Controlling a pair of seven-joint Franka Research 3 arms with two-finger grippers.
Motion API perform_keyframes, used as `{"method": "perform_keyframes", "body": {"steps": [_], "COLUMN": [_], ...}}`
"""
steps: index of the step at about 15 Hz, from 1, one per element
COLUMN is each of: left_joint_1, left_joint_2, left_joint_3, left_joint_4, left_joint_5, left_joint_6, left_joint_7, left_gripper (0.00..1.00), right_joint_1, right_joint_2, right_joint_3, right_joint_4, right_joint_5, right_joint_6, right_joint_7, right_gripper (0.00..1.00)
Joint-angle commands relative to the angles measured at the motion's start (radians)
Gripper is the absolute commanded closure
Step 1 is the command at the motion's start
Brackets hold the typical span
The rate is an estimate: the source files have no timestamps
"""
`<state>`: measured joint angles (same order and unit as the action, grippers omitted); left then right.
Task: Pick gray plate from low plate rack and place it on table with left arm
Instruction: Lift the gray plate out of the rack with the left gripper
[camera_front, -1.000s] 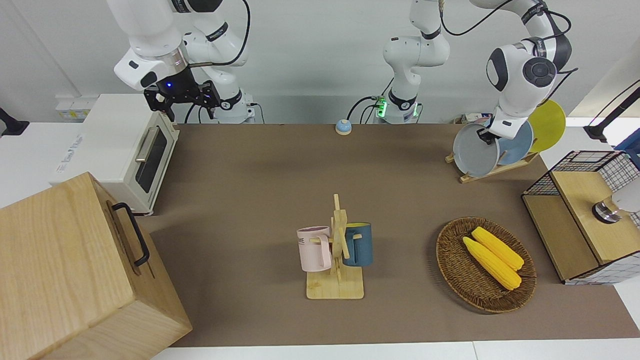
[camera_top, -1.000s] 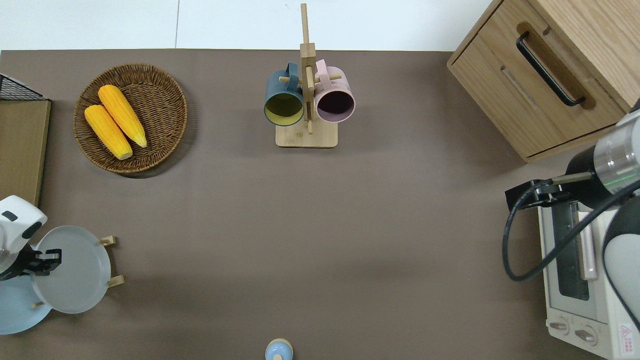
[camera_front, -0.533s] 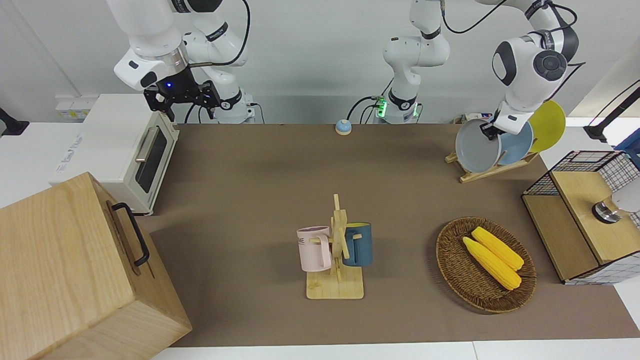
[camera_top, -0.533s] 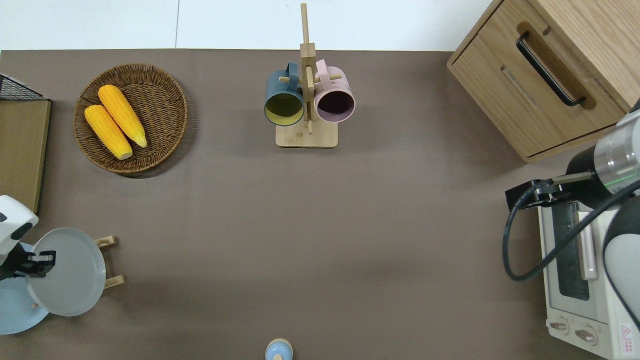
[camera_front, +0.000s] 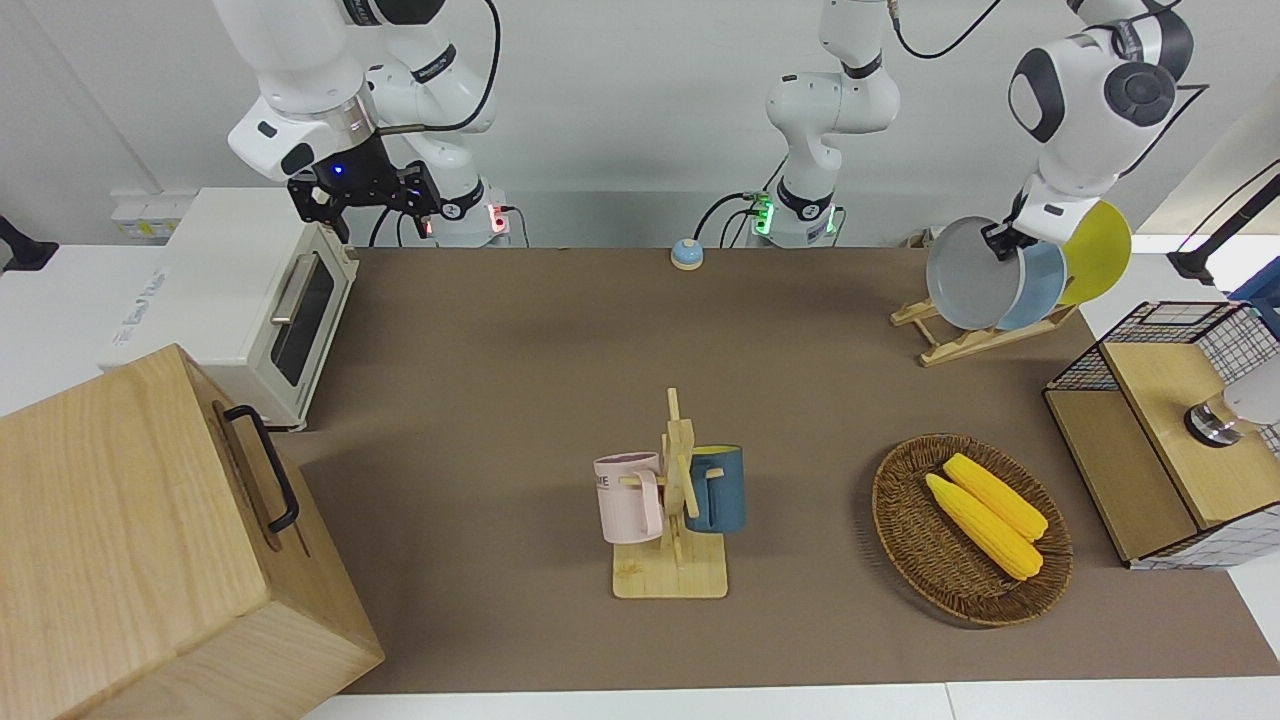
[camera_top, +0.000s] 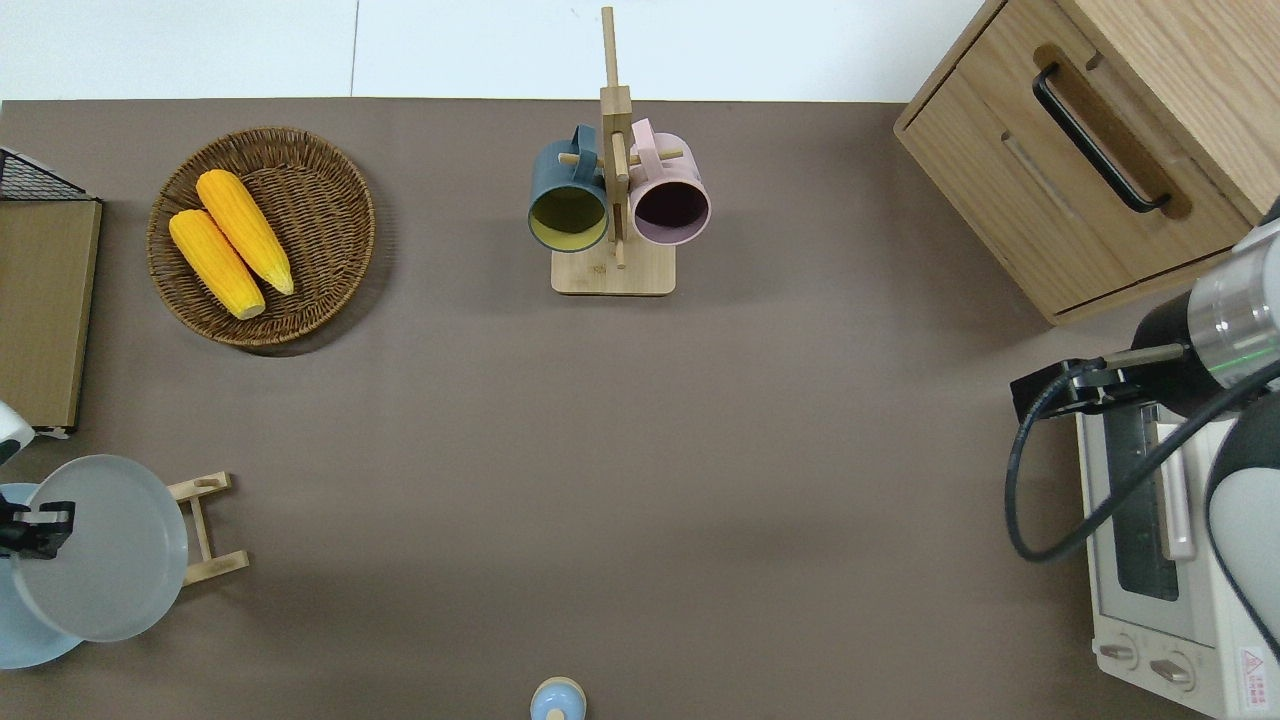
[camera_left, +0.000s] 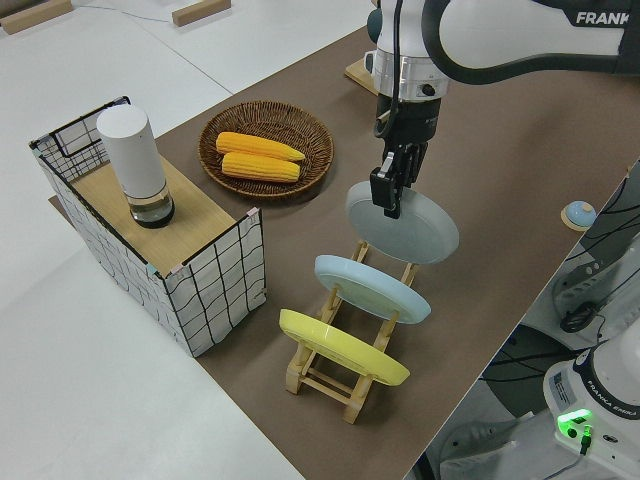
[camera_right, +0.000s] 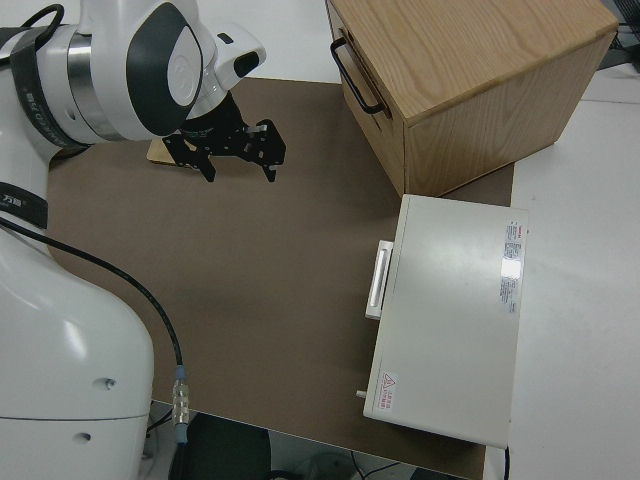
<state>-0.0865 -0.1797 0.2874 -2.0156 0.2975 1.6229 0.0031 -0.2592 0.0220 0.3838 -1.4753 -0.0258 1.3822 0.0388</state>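
My left gripper (camera_front: 1000, 240) (camera_top: 36, 520) (camera_left: 389, 196) is shut on the upper rim of the gray plate (camera_front: 968, 288) (camera_top: 102, 550) (camera_left: 412, 226). The plate hangs tilted in the air over the low plate rack (camera_front: 958, 345) (camera_top: 206, 528) (camera_left: 318, 378), whose end slot now shows bare. The rack stands on the brown table (camera_front: 520, 380) (camera_top: 600, 450) at the left arm's end. A light blue plate (camera_front: 1042, 285) (camera_left: 370, 288) and a yellow plate (camera_front: 1100, 250) (camera_left: 342, 346) lean in the rack. My right gripper (camera_front: 366, 198) (camera_right: 236, 152) is parked, open and holding nothing.
A mug stand (camera_top: 612, 200) with two mugs stands mid-table, far from the robots. A wicker basket (camera_top: 330, 230) with corn and a wire basket (camera_left: 215, 285) lie toward the left arm's end. A toaster oven (camera_front: 250, 300), a wooden cabinet (camera_front: 130, 540) and a small bell (camera_front: 686, 254) are also here.
The left gripper has lifted the gray plate up out of the rack and carried it a little toward the left arm's end of the table. The right arm has not moved.
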Motion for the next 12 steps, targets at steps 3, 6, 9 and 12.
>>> {"method": "perform_keyframes", "body": {"steps": [3,6,9,12], "left_joint_1": [-0.006,-0.009,-0.012,-0.016], "left_joint_2": [-0.004,-0.004,0.002,0.025], "left_joint_3": [0.006,-0.002,0.001,0.012], "left_joint_4": [0.159,0.219,0.232,0.222], "left_joint_5": [-0.076,-0.145,-0.262,-0.406], "left_joint_6": [-0.129,-0.181,-0.216,-0.216], "left_joint_7": [0.021,0.008,-0.011,-0.017], "left_gripper": [1.0,1.0,1.0,1.0], "right_joint_1": [-0.023,-0.023,-0.023,-0.023], "right_joint_2": [-0.002,-0.002,-0.002,-0.002], "right_joint_3": [0.021,0.021,0.021,0.021], "right_joint_4": [0.007,0.007,0.007,0.007], "right_joint_5": [-0.006,-0.006,-0.005,-0.006], "right_joint_6": [-0.011,-0.011,-0.012,-0.011], "right_joint_7": [0.012,0.012,0.012,0.012], "right_gripper": [0.017,0.017,0.017,0.017]}}
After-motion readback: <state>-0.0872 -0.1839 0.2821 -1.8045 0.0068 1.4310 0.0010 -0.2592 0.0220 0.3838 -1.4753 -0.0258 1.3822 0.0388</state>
